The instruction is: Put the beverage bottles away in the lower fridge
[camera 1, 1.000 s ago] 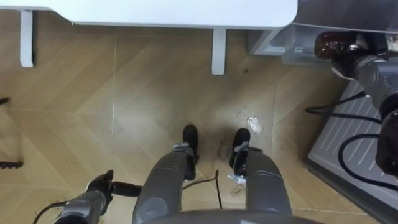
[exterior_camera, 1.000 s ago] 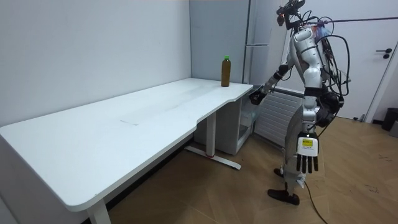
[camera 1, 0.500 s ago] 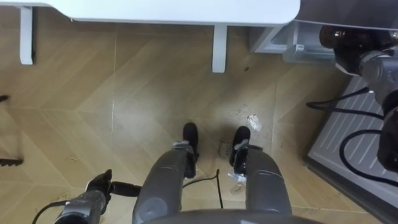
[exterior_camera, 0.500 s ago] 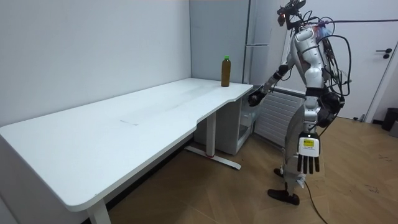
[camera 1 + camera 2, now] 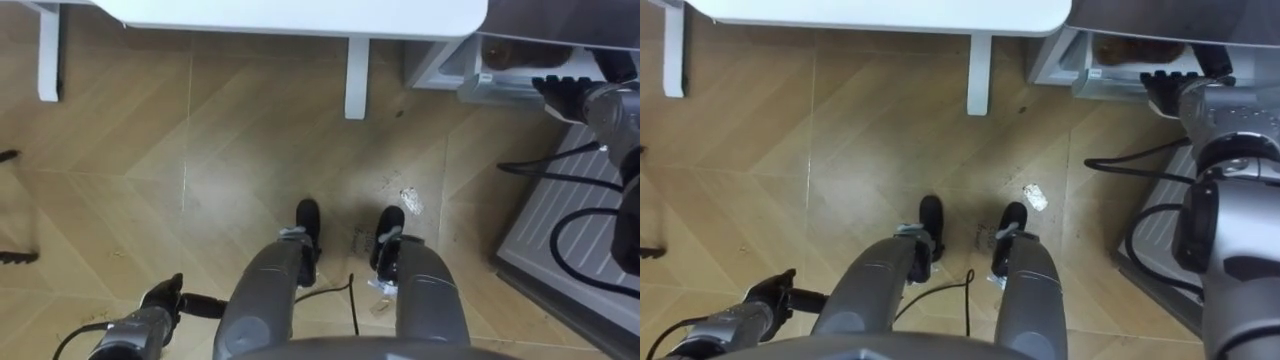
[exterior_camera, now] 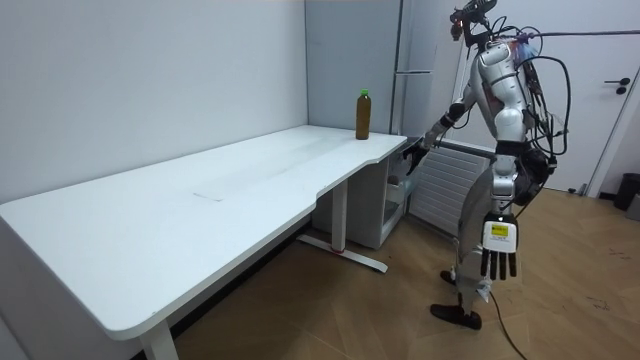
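The robot stands at the end of the white desk [image 6: 200, 210], facing the lower fridge compartment [image 5: 447, 68], which shows at 1 o'clock in the eye views as an open white-framed box just past the desk's edge. Its right hand [image 5: 565, 88] is stretched out to the mouth of that compartment. A brown bottle [image 5: 512, 54] sits inside, at about 10 o'clock from the hand and close against it, and its long axis seems to run across the view rather than upright. The fingers are open and clear of the bottle. The left hand [image 6: 497, 262] hangs by the thigh, palm flat, fingers straight and slightly spread, holding nothing. In the eye views it shows at 7 o'clock, well apart from the fridge. A second drink, a green-capped bottle [image 6: 363, 114], stands upright on the desk's far corner, at roughly 10 o'clock from the right hand in the room view and above the compartment. I judge the first drink to be at or just inside its place, with the second yet to be fetched. For that one the right hand is much the nearer, and the reach would go up and over the desk edge to meet the bottle's upright side.
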